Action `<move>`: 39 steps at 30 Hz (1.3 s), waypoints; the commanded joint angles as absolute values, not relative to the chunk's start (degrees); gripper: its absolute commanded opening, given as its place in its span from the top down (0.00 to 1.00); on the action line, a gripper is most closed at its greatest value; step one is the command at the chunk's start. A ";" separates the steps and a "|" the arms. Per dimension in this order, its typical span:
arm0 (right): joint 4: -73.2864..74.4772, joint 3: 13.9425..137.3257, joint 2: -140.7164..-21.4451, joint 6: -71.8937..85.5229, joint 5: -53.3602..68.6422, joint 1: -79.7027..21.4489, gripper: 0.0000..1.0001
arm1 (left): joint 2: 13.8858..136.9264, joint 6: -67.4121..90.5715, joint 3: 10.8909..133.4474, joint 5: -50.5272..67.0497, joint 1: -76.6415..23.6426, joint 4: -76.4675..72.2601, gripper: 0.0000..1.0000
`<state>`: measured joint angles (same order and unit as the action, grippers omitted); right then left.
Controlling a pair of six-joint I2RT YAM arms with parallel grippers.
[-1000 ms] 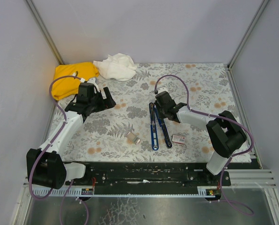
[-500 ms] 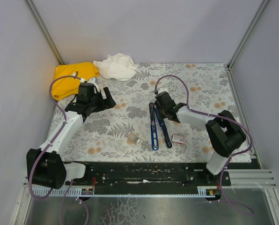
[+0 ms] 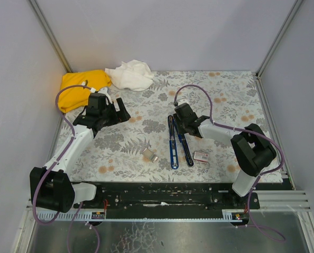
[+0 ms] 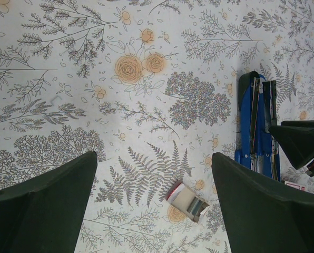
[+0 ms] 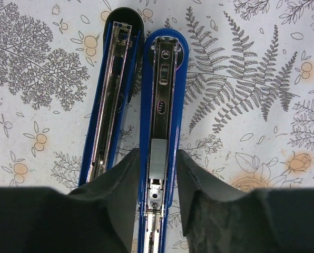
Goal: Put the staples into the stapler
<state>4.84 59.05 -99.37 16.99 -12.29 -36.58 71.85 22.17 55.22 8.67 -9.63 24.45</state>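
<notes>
Surface: floral table cover (image 3: 225, 95), grey walls (image 3: 162, 31).
Left claw (image 4: 151, 158): spread, empty.
Right claw (image 5: 158, 155): straddling the stapler (image 5: 165, 79) arm; pinch unclear.
Change: stapler unmoved, arms barely shifted.

The right gripper (image 3: 178, 125) is loosening: its jaws are drawing apart on either side of the stapler's (image 3: 174, 145) blue arm (image 5: 165, 68), so that the fingers (image 5: 123, 184) are now flanking that arm rather than pinching in on it, with the grey staple strip (image 5: 158, 155) lying in the channel between them. In the top view the right arm's wrist is staying practically in place over the table.
</notes>
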 commanded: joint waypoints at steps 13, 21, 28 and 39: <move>14.79 61.91 -81.62 18.46 -7.41 -36.21 0.43 | 68.93 22.89 52.52 4.42 -20.24 22.13 0.16; 16.10 52.58 -70.69 22.47 -6.57 -36.23 0.43 | 75.76 26.94 47.79 -5.87 -42.66 20.48 0.29; 14.59 47.93 -66.54 24.83 -5.24 -36.21 0.44 | 82.19 24.57 49.05 -10.09 -49.03 21.27 0.41; 13.86 47.26 -66.18 25.40 -5.36 -36.21 0.44 | 88.23 23.46 50.28 -10.47 -51.87 23.10 0.55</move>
<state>15.97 46.74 -67.29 24.67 -6.28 -36.56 85.93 24.43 48.53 -8.01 -51.40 23.31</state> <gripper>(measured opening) 0.561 0.464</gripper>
